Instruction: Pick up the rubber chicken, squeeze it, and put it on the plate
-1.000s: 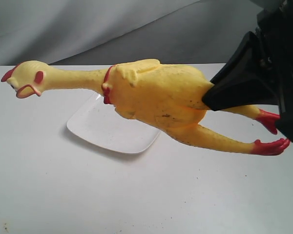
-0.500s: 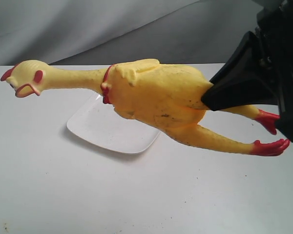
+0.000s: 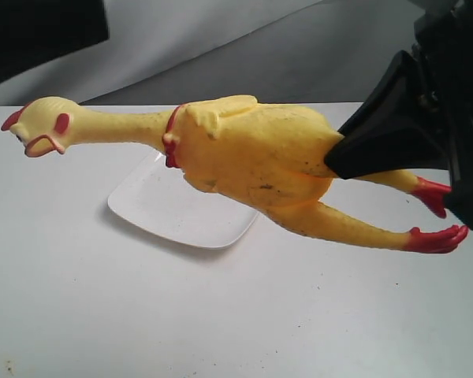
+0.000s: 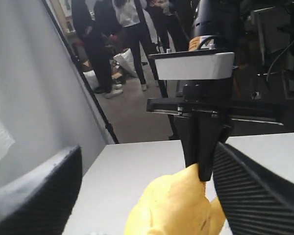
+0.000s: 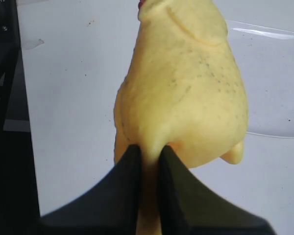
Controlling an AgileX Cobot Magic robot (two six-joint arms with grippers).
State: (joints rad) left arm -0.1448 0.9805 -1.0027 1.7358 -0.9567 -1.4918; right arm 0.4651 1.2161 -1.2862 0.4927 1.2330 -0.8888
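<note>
The rubber chicken hangs level in the air, head to the left and red feet to the right. My right gripper is shut on its rear, near the legs. The right wrist view shows both black fingers of the right gripper pinching the yellow body. The white plate lies on the table under the chicken's neck and chest. My left gripper stands open; the chicken shows low between its wide-apart fingers, with no contact visible. A dark part of the left arm sits at the top left.
The white table runs to a grey backdrop behind. The plate shows past the chicken in the right wrist view. In the left wrist view, people stand on the floor beyond the table.
A dark part of the left arm has come into the top left corner of the exterior view. The chicken and the right gripper have stayed put.
</note>
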